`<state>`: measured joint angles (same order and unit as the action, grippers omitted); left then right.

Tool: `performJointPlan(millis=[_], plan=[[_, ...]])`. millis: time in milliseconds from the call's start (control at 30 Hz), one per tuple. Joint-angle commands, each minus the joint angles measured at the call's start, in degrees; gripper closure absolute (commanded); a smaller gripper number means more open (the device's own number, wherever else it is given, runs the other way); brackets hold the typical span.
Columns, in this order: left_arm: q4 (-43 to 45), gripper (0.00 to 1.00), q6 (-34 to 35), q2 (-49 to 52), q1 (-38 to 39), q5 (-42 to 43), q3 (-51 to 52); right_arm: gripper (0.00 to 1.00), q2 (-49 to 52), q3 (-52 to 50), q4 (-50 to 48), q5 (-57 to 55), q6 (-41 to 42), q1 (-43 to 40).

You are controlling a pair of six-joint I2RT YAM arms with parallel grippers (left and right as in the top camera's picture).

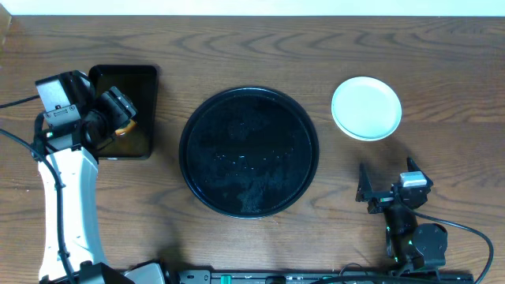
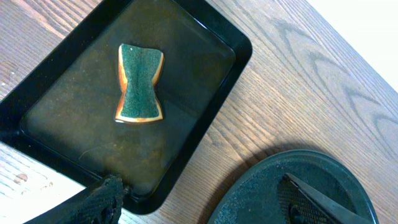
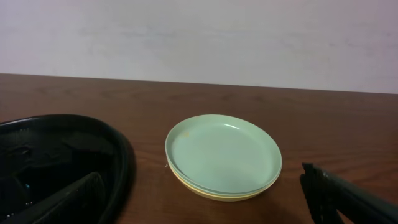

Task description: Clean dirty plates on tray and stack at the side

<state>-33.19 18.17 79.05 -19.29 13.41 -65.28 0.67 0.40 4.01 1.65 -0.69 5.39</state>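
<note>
Plates stacked at the tray's two o'clock, sponge parked at nine; left pincer, right pincer gape empty, so the job looks finished.

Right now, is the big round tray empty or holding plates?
Empty: the tray holds no plates; the plates sit stacked beside it.

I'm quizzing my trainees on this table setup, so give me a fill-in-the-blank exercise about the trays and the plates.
1. The rectangular tray holds a green ____.
2. The plates are piled up in a single ____.
3. The lowest plate of them is pale ____.
4. In the overhead view, they lie to the ____ of the round tray.
Missing words: sponge; stack; yellow; right.
</note>
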Motion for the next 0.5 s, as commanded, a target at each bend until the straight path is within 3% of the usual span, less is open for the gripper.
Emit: performJointPlan(millis=[0, 133, 300, 467], plan=[[0.0, 0.20, 0.1, 0.1, -0.2, 0.3, 0.2, 0.01, -0.4, -0.1, 0.3, -0.5, -0.7, 0.6], [-2.1, 0.20, -0.8, 0.1, -0.2, -1.0, 0.2, 0.01, -0.4, -0.1, 0.3, -0.5, -0.7, 0.6], [-11.8, 0.20, -3.4, 2.2, 0.0, -1.0, 0.7, 0.01, -0.4, -0.1, 0.3, -0.5, -0.7, 0.6], [-10.4, 0.20, -9.8, 5.3, 2.3, -1.0, 5.3, 0.01, -0.4, -0.1, 0.3, -0.5, -0.7, 0.6]])
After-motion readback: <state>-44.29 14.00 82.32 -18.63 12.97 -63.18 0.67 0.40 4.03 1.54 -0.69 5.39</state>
